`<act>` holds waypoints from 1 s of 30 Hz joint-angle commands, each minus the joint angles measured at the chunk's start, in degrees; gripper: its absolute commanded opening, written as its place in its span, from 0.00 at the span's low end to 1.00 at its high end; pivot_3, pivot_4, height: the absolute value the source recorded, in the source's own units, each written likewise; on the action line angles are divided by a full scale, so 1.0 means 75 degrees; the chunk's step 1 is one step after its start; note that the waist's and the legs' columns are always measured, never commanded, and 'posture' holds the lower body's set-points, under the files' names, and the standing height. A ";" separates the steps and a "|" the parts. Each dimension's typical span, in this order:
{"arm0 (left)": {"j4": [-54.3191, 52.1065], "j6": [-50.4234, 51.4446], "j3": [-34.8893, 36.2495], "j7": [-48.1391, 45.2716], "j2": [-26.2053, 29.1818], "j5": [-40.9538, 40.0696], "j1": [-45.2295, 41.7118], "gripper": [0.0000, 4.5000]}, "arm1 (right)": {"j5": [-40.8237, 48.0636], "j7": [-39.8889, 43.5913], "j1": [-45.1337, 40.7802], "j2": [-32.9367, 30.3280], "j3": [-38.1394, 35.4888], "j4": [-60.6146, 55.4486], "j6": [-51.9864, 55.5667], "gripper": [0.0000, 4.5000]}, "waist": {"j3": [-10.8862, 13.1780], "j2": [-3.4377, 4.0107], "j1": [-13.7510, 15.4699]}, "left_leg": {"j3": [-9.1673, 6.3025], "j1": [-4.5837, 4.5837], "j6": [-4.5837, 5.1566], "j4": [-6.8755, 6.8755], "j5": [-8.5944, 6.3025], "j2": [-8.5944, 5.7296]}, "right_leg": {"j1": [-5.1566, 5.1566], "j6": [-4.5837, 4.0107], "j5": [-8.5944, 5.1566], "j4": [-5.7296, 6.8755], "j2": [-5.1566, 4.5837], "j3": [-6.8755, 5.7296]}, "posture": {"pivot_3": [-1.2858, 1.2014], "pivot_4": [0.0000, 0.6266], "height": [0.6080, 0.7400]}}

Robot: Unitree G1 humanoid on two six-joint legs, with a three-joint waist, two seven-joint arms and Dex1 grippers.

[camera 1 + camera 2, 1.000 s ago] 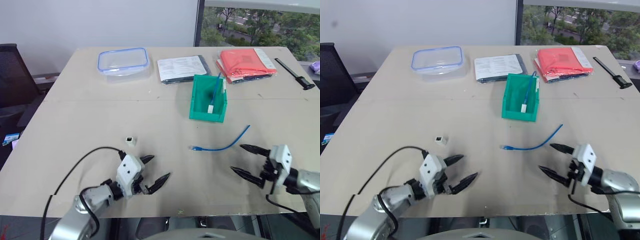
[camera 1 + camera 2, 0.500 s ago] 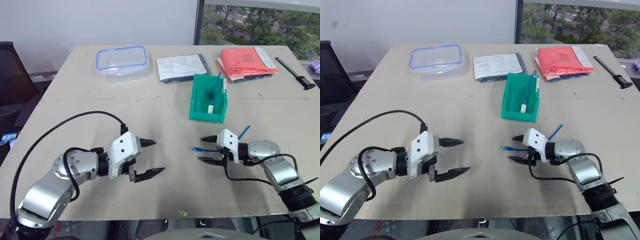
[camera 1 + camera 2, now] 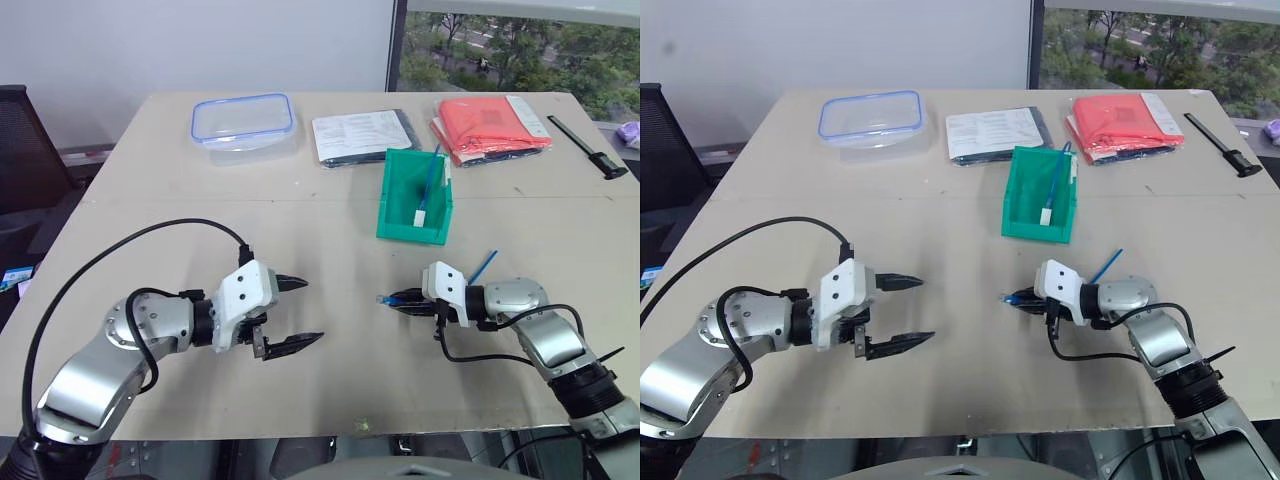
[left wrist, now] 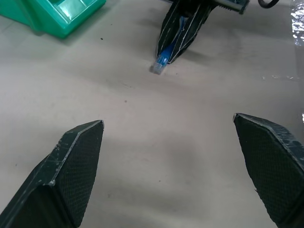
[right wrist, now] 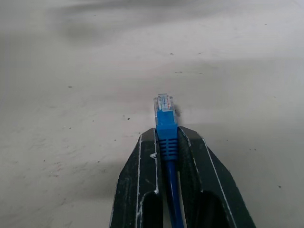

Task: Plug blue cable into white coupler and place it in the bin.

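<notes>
Blue cable (image 5: 166,130) is pinched between the two black fingers of the right gripper (image 3: 408,303), just behind its plug. The clear plug with its blue boot sticks out past the fingertips and points toward the left gripper (image 3: 297,313); it stays low over the table (image 3: 150,230), and I cannot tell if it touches it. The rest of the cable passes back along the right wrist, and its free end (image 3: 486,266) rises behind the gripper. The cable is thin and bright blue.

The left gripper has its fingers spread wide and holds nothing. It hovers over bare table, well apart from the plug and facing it.

The green bin (image 3: 400,200) stands farther back on the table, beyond the right gripper. A second blue cable (image 3: 430,180) with a white block on its end leans inside it. Behind the bin lie a printed sheet (image 3: 362,133), a red packet (image 3: 492,125) and a clear food box with a blue rim (image 3: 244,120). The writing on the sheet is too small to read.
</notes>
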 commanded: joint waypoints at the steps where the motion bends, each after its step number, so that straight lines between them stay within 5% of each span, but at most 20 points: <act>1: -0.0058 -0.0195 -0.0026 -0.0067 -0.0032 0.0076 -0.0171 1.00 | -0.0147 -0.0007 -0.0402 0.0268 0.0167 0.0305 -0.0221 0.02 | 0.0002 -0.0003 -0.0027 | 0.0000 0.0000 0.0000 -0.0001 0.0000 0.0004 | 0.0000 0.0000 0.0000 0.0000 0.0001 0.0000 | 0.52 0.24 0.98; 14: 0.0310 -0.0352 -0.0358 -0.0186 -0.0174 0.0367 -0.0602 1.00 | -0.0314 0.0494 -0.1698 0.0729 0.0275 0.2077 -0.0798 0.02 | 0.0004 -0.0003 -0.0028 | 0.0006 0.0001 0.0000 0.0003 0.0000 0.0010 | -0.0002 -0.0001 0.0003 0.0006 0.0027 0.0000 | 0.52 0.24 0.98; 17: 0.0457 -0.0309 -0.0609 -0.0074 -0.0253 0.0610 -0.0837 1.00 | 0.0083 0.0576 -0.1491 0.0592 -0.0026 0.1563 -0.0512 0.24 | 0.0005 -0.0002 -0.0006 | 0.0004 0.0000 -0.0001 0.0004 0.0001 0.0011 | -0.0003 0.0003 0.0005 0.0012 0.0024 -0.0001 | 0.52 0.24 0.98; 23: 0.0952 -0.0214 -0.1281 -0.0402 -0.0323 0.0943 -0.1887 1.00 | 0.1218 0.0194 -0.0149 0.0057 -0.1040 -0.0706 0.0625 0.90 | 0.0007 -0.0003 0.0036 | -0.0015 -0.0019 0.0000 0.0004 0.0000 -0.0001 | -0.0006 0.0027 0.0018 0.0010 0.0012 -0.0003 | 0.52 0.24 0.98; 30: 0.2500 -0.0490 -0.2504 -0.0863 -0.1176 0.1601 -0.3695 1.00 | 0.1873 -0.0764 0.1556 -0.0211 -0.2281 -0.2379 0.1108 0.90 | 0.0011 -0.0008 0.0010 | 0.0008 -0.0010 0.0001 0.0011 0.0000 -0.0005 | -0.0006 0.0033 0.0019 0.0013 0.0033 0.0000 | 0.52 0.24 0.98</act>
